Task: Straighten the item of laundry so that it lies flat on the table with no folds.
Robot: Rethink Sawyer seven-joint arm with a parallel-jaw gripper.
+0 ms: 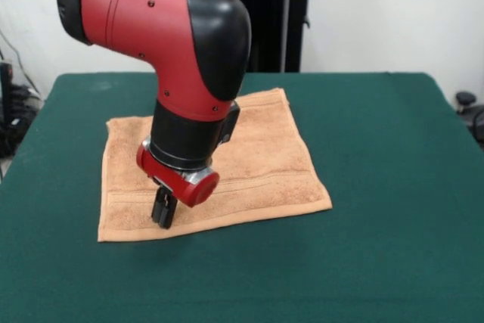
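The item of laundry [265, 156] is a tan terry towel spread out on the dark green table [378, 149], roughly square, with a woven band running near its front hem. No folds show on the part I can see; the arm hides its middle. My gripper [163, 213] comes down over the towel's front left part, its black fingers close together with their tips at or just above the cloth near the band. Whether the tips touch the cloth is hard to tell.
The red and black arm [189, 51] leans in from the upper left over the towel. Green tabletop surrounds the towel on all sides, with wide room to the right and front. A black stand [272, 20] rises behind the table.
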